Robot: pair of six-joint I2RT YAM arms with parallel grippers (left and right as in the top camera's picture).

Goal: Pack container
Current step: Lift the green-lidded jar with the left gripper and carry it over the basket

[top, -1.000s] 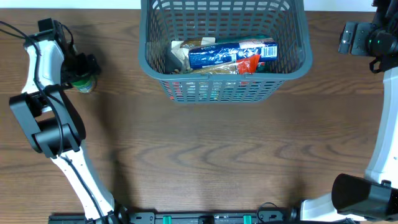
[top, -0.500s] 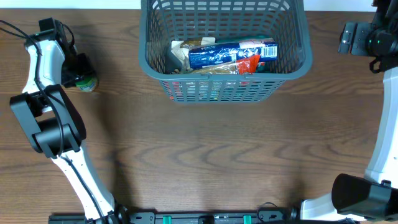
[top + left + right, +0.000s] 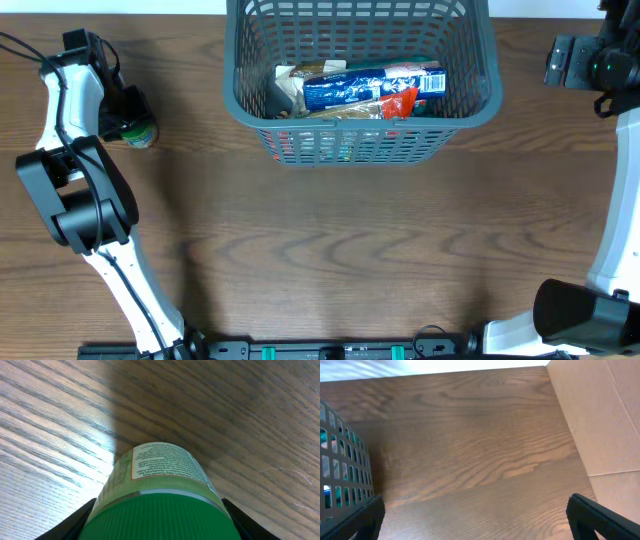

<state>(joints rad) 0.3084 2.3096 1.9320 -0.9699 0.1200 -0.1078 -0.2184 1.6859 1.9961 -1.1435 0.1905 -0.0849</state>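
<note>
The container, a grey-blue lattice basket [image 3: 234, 95], stands at the back middle of the table. It holds a blue packet [image 3: 370, 84], a red-and-tan packet [image 3: 392, 104] and other packets below. A green-lidded jar [image 3: 137, 131] with a pale green label stands at the far left. My left gripper [image 3: 122, 113] is shut on the jar, a finger on each side of the lid [image 3: 160, 517]. My right gripper [image 3: 560, 62] is open and empty at the far right, apart from the basket, whose corner shows in the right wrist view [image 3: 342, 465].
The wooden table [image 3: 340, 250] runs from the basket to the front edge. A tan board [image 3: 600, 420] borders the table's right edge in the right wrist view. The arm bases stand at the front left and front right.
In the first half second my left gripper shifted a little left and settled onto the jar. Since then nothing has moved. The right arm has stayed still.
</note>
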